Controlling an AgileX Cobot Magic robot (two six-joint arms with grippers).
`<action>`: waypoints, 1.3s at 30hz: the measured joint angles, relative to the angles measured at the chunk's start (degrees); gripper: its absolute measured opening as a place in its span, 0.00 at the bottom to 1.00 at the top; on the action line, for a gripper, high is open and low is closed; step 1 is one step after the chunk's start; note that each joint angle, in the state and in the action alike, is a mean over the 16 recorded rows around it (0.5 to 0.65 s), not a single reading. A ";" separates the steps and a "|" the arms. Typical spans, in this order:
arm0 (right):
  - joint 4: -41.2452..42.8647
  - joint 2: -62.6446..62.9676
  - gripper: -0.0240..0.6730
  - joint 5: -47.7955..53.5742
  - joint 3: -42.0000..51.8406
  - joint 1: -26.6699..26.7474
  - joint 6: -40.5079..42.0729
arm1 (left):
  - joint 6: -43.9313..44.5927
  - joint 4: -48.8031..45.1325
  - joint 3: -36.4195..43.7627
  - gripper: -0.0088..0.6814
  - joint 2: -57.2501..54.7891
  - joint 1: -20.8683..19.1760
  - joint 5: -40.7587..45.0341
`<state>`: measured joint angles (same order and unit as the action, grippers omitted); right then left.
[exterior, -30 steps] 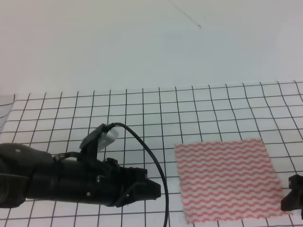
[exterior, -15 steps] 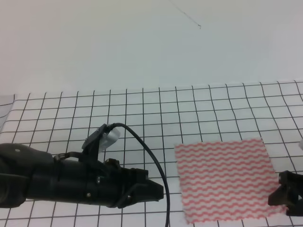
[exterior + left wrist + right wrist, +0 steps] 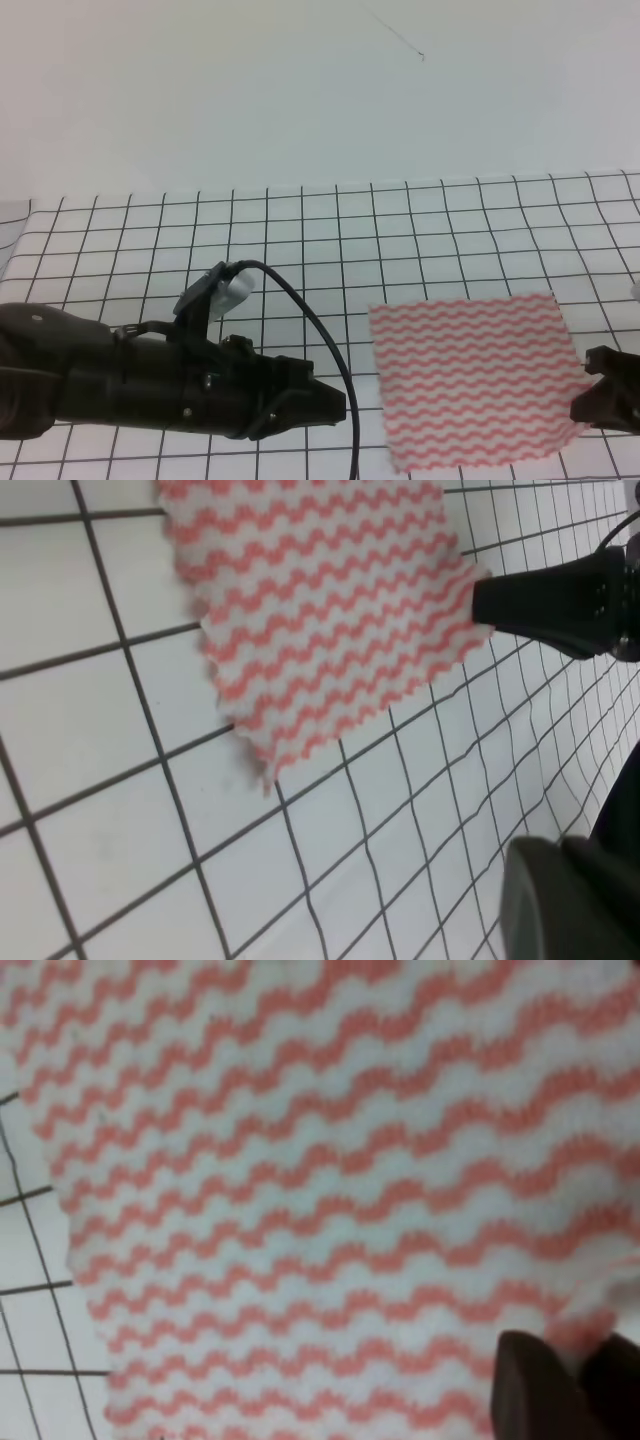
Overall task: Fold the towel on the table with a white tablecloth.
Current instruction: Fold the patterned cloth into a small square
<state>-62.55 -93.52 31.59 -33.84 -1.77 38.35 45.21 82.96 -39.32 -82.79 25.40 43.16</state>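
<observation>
towel: thin cloth, white with pink-red wavy stripes, lying flat on the white tablecloth at about 4 o'clock in the exterior high view; its corner at 4 o'clock looks slightly raised where the right gripper meets it.
white tablecloth: white with a thin black square grid, covering the table; the grid ends at the far edge toward 12 o'clock.
right gripper: at the 3 o'clock edge of the exterior high view, its dark tip at the towel's right-hand corner; in the left wrist view it touches the towel's edge; in the right wrist view two dark fingers sit close together with a bit of striped cloth between them, so it seems pinched on the towel.
left gripper: at 8 o'clock in the exterior high view, tip pointing toward the towel and apart from it; its fingers look drawn close together, holding nothing.
cable: black, arching over the left arm down to the 6 o'clock edge.
</observation>
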 joint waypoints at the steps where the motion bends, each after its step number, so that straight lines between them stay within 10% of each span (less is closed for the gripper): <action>1: -0.57 0.00 0.21 -0.25 -0.02 0.00 0.63 | 0.18 -0.05 0.00 0.01 0.00 0.00 0.00; 11: -7.42 -2.04 0.06 -1.90 -1.96 0.00 6.79 | 1.64 -0.40 0.00 0.01 0.00 0.00 -0.05; 39: -21.31 -16.91 0.05 0.67 -17.39 0.00 18.04 | 1.89 -1.51 0.00 0.01 -0.21 0.00 0.16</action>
<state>-83.86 -110.43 32.26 -51.23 -1.77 56.39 47.10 81.45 -39.32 -83.00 25.40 43.32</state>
